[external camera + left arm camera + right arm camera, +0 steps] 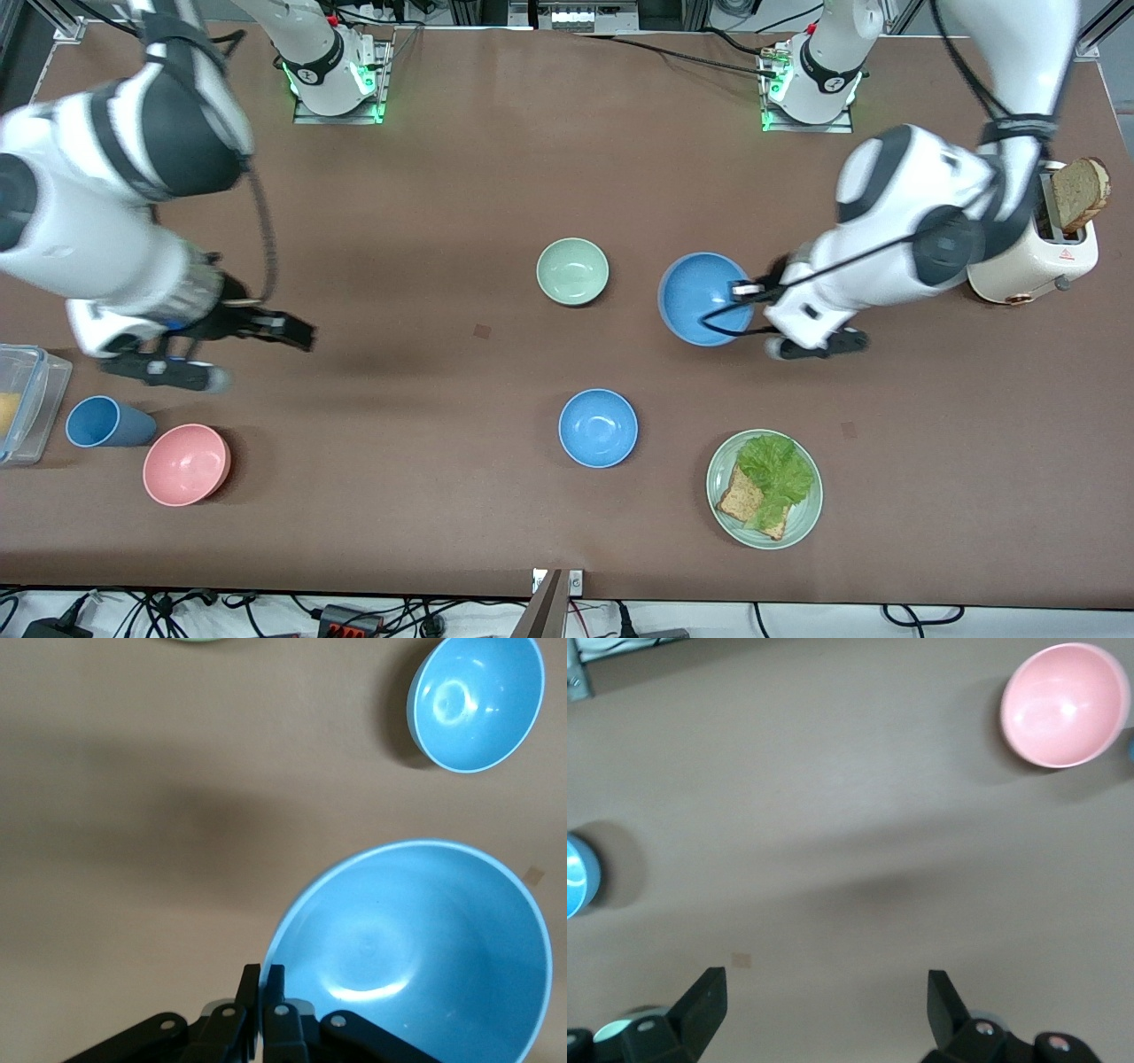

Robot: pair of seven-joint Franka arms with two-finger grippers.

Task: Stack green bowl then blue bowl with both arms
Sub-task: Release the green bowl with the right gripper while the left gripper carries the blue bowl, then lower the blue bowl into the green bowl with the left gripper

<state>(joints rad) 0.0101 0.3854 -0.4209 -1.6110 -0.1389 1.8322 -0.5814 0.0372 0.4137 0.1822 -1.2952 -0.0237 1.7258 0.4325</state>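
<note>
A: Which step is in hand?

B: The left end effector (742,290) has its fingers clamped on the rim of one blue bowl (706,298) and holds it, tilted, up off the worktop (425,177). The green bowl (572,271) sits empty just beside it, toward the right arm's end. I'd judge this the carry of the blue bowl toward the green one.

A: And the next move?

B: Probably to bring the bowl over the green bowl, level it, lower it inside and only then let go.

A: The right arm?

B: Its end effector (288,330) hangs with fingers spread and empty, over bare worktop near the blue cup (104,422) and pink bowl (186,463). It is moving.

A: What does one view add?

B: The left wrist view shows the pinch on the rim (266,979) and the second blue bowl (478,700) resting apart; the front view adds the lettuce-and-toast plate (765,488) and toaster (1036,257).
</note>
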